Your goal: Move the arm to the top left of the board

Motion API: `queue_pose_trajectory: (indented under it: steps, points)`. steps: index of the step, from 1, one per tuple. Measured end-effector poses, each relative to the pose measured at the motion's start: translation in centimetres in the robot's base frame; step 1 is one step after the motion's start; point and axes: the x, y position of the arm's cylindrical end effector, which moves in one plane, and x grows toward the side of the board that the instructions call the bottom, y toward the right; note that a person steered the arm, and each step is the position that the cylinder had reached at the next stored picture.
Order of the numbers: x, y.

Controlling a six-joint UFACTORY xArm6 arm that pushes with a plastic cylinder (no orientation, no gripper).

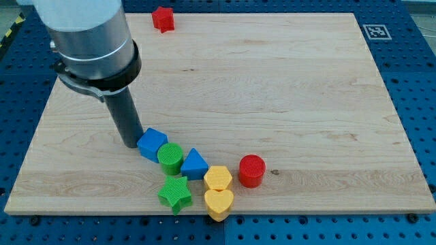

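My tip (131, 143) rests on the wooden board (286, 88) at the lower left, touching or just left of a blue cube (152, 143). Right of the cube lie a green cylinder (170, 158), a blue triangle (194, 165), a yellow hexagon (218, 178) and a red cylinder (251, 170). A green star (175, 194) and a yellow heart (219, 203) lie near the view's bottom edge. A red star (163, 18) sits at the view's top, left of centre. The arm's grey body (88, 37) covers the board's top left corner.
A blue pegboard table (415, 75) surrounds the board. A black and white marker tag (375, 30) sits beyond the board's top right corner.
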Motion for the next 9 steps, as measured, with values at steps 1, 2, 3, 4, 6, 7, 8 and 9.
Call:
queue_pose_trajectory:
  steps: [1, 2, 3, 4, 6, 7, 8, 9]
  points:
    - [0.8, -0.3]
    - [0.9, -0.6]
    - [-1.7, -0.6]
    - [-5.6, -0.6]
    - [-12.2, -1.5]
    - [-12.7, -4.5]
    - [-14.6, -6.6]
    - [-17.9, -6.7]
